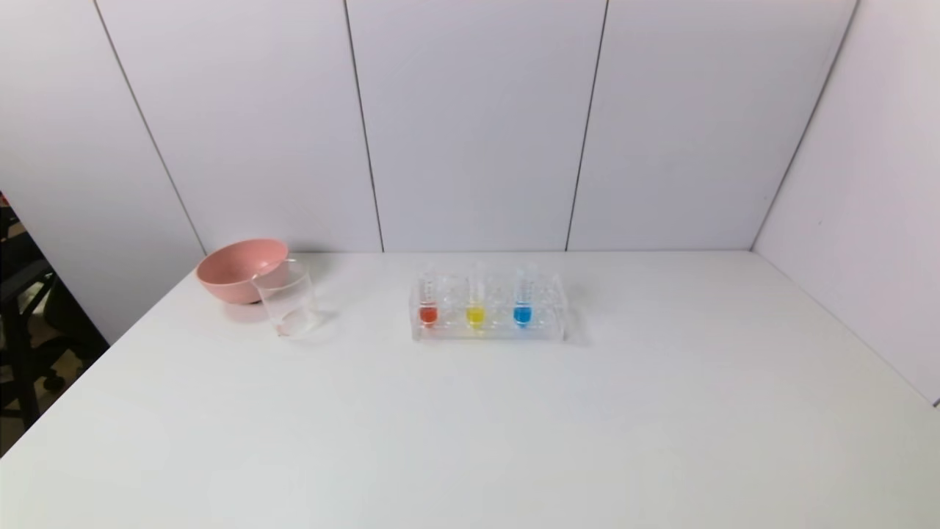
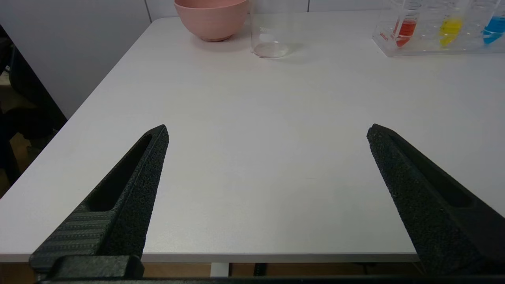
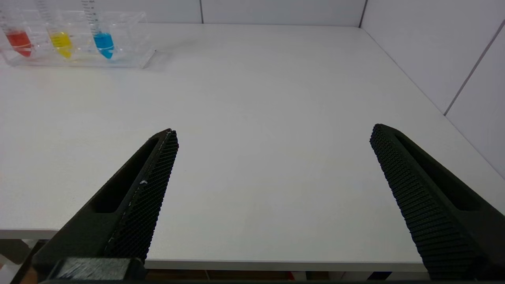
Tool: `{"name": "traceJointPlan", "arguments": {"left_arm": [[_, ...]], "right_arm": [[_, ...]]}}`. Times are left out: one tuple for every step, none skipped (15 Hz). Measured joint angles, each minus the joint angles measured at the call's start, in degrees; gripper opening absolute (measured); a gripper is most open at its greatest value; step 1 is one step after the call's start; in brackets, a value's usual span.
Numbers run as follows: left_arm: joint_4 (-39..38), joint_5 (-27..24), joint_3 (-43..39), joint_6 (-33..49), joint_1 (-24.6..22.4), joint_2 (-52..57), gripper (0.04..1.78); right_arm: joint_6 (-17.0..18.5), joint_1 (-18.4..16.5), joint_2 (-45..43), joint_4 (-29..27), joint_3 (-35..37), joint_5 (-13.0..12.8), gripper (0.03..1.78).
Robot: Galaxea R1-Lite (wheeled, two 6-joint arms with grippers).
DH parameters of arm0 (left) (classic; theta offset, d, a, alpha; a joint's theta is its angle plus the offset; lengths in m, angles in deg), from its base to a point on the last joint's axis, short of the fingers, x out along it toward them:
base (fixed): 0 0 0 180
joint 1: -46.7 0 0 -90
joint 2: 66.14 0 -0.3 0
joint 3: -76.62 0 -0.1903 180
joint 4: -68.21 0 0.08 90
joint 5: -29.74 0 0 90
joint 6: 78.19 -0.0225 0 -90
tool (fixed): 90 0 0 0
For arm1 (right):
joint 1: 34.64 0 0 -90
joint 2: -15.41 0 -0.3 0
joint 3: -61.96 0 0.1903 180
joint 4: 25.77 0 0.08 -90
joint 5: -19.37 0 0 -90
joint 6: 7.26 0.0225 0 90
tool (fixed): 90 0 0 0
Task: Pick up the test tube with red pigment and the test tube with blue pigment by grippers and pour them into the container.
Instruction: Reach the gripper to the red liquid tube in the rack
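Note:
The test tube with red pigment (image 1: 428, 305) (image 2: 405, 27) (image 3: 18, 37) stands upright at the left end of a clear rack (image 1: 488, 332), and the test tube with blue pigment (image 1: 522, 305) (image 2: 495, 28) (image 3: 103, 38) stands toward its right end. The container (image 1: 288, 297) (image 2: 271, 33), a clear beaker, sits left of the rack. My left gripper (image 2: 267, 132) hangs open over the table's near edge, far from the beaker. My right gripper (image 3: 273, 134) is open too, over the near edge, well short of the rack. Neither gripper shows in the head view.
A yellow-tipped tube (image 1: 476, 307) stands between the red and blue ones. A pink bowl (image 1: 241, 270) sits just behind the beaker near the table's far left corner. White wall panels close the back and right sides of the white table (image 1: 514, 426).

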Motion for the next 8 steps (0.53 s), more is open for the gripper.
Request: {"name": "traceJointPlan", "arguments": {"left_arm": [[0.0, 0.0, 0.0, 0.0, 0.0, 0.0, 1.76], [0.0, 0.0, 0.0, 0.0, 0.0, 0.0, 1.76], [0.0, 0.0, 0.0, 0.0, 0.0, 0.0, 1.76], [0.0, 0.0, 0.0, 0.0, 0.0, 0.0, 1.76], [0.0, 0.0, 0.0, 0.0, 0.0, 0.0, 1.76], [0.0, 0.0, 0.0, 0.0, 0.0, 0.0, 1.76], [0.0, 0.0, 0.0, 0.0, 0.0, 0.0, 1.76], [0.0, 0.0, 0.0, 0.0, 0.0, 0.0, 1.76]], "right_arm": [[0.0, 0.0, 0.0, 0.0, 0.0, 0.0, 1.78], [0.0, 0.0, 0.0, 0.0, 0.0, 0.0, 1.77], [0.0, 0.0, 0.0, 0.0, 0.0, 0.0, 1.77], [0.0, 0.0, 0.0, 0.0, 0.0, 0.0, 1.77], [0.0, 0.0, 0.0, 0.0, 0.0, 0.0, 1.77], [0.0, 0.0, 0.0, 0.0, 0.0, 0.0, 1.78], [0.0, 0.0, 0.0, 0.0, 0.0, 0.0, 1.78], [0.0, 0.0, 0.0, 0.0, 0.0, 0.0, 1.78]]}}
